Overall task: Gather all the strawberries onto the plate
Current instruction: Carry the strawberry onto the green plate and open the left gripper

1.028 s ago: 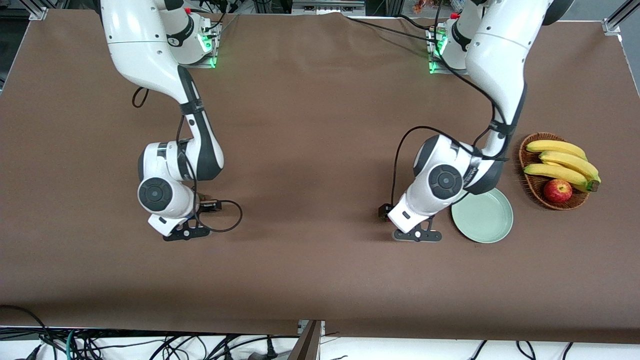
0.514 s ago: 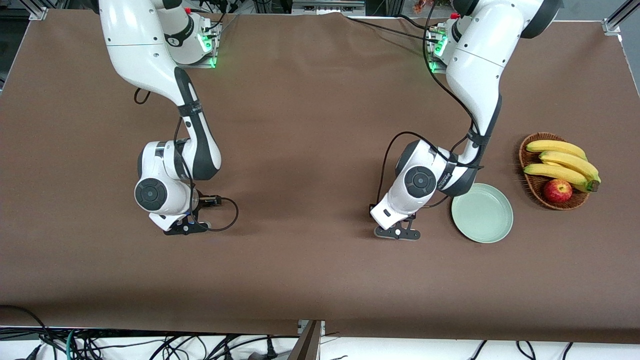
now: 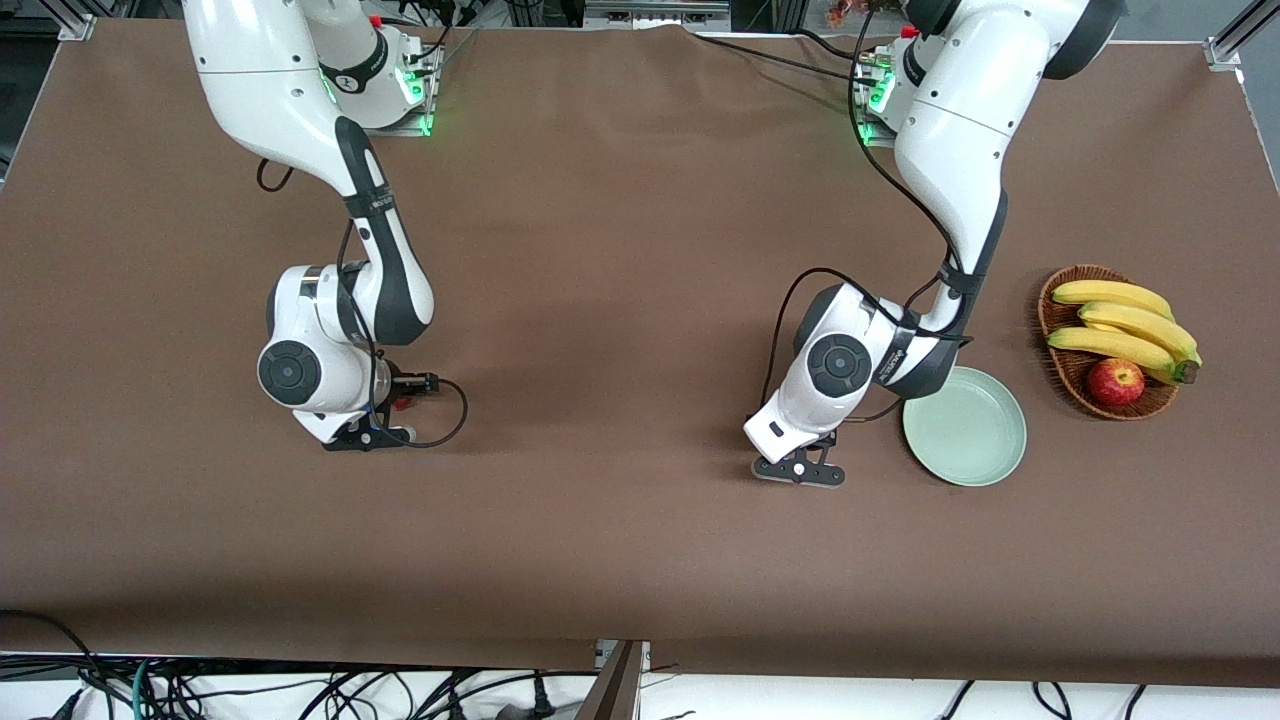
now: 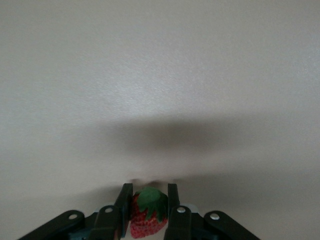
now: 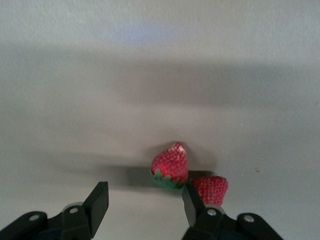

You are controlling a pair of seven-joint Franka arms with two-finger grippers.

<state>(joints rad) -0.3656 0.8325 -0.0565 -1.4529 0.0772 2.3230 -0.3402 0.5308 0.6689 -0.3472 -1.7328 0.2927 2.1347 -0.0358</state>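
In the left wrist view a red strawberry with a green cap is clamped between my left gripper's two black fingers. That left gripper is low over the brown cloth, just beside the pale green plate, which is bare. My right gripper stands open over two more strawberries at the right arm's end of the table. One strawberry lies just ahead of the fingertips, the other outside one finger. In the front view the right gripper almost covers both of them.
A brown wicker basket sits beside the plate at the left arm's end, holding bananas and a red apple. A black cable loops from the right wrist onto the cloth.
My left gripper has shut on a strawberry after shifting a little away from the plate. My right hand moved slightly away from the front camera and its jaws narrowed.
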